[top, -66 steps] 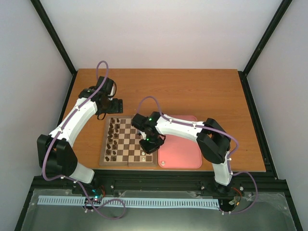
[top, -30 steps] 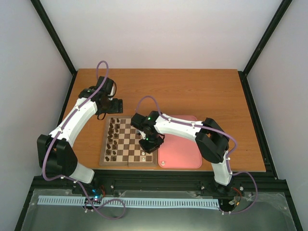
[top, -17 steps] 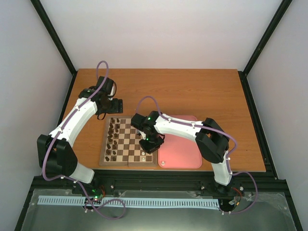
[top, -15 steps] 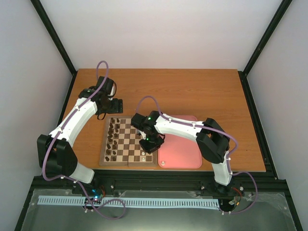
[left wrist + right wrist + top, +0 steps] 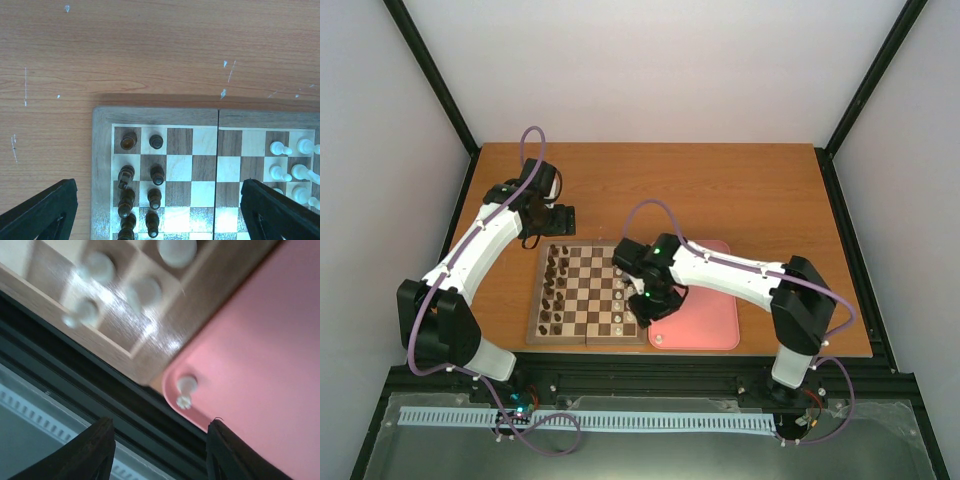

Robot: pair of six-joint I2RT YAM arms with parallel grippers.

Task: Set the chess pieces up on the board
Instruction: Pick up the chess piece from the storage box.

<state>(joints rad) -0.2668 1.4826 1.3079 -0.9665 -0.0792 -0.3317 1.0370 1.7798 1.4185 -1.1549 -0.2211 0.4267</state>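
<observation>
Swung off the board (image 5: 585, 338) toward the pink tray (image 5: 712, 315), the right gripper (image 5: 160, 432) hangs open and empty over the tray's near-left corner. One white piece (image 5: 185, 390) sits there just ahead, in line with the gap between the fingers; I cannot tell if it is upright or tipped. The right arm is nearer. The left gripper (image 5: 161, 212), also open and empty, hovers at the board's far edge. Four white pieces (image 5: 142, 292) show on the board's near corner.

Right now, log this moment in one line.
left gripper open near board | right gripper open near tray | one white piece in tray corner
</observation>
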